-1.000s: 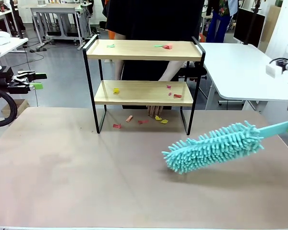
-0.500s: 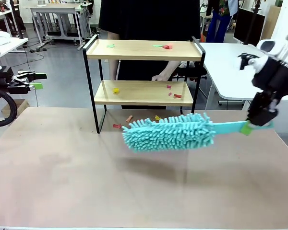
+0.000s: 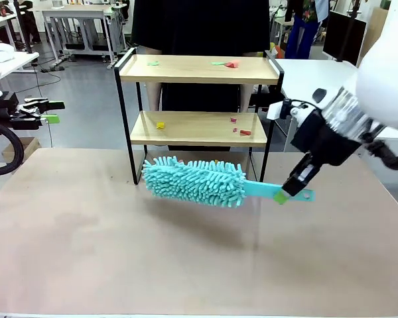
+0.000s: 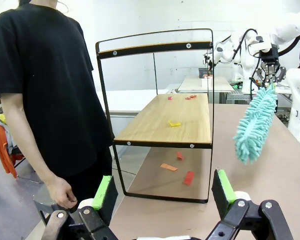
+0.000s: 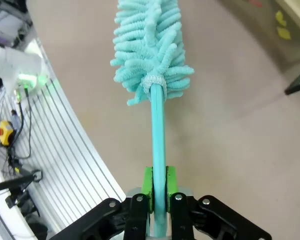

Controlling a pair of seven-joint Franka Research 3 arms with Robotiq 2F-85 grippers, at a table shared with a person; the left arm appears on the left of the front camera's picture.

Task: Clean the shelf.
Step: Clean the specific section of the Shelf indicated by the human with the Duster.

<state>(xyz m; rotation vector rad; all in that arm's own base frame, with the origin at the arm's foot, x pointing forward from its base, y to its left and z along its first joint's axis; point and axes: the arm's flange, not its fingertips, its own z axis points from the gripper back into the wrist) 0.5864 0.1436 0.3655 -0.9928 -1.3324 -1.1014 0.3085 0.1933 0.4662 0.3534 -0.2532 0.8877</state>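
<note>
The shelf [image 3: 199, 69] stands at the table's far middle, with small coloured paper scraps [image 3: 229, 64] on its top board and more on its lower board [image 3: 242, 131]. A teal fluffy duster [image 3: 196, 180] lies level just in front of the shelf's feet, head to the left. My right gripper [image 3: 285, 192] is shut on its handle; the right wrist view shows the handle pinched between the green pads [image 5: 158, 187] and the duster head [image 5: 150, 45] beyond. My left gripper [image 3: 52, 111] hangs open off the table's left side, and its wrist view faces the shelf [image 4: 165, 120] side-on past the open gripper [image 4: 162, 190].
A person in a black shirt [image 3: 199, 26] stands right behind the shelf, arms down. Red and orange scraps [image 4: 188, 177] lie on the tabletop under the shelf. A white table [image 3: 325, 93] stands at the back right. The brown tabletop [image 3: 152, 258] in front is bare.
My right arm has swung the duster left across the table, from the right side to the foot of the shelf. The person's hand has drawn back from under the shelf. The left arm stayed put.
</note>
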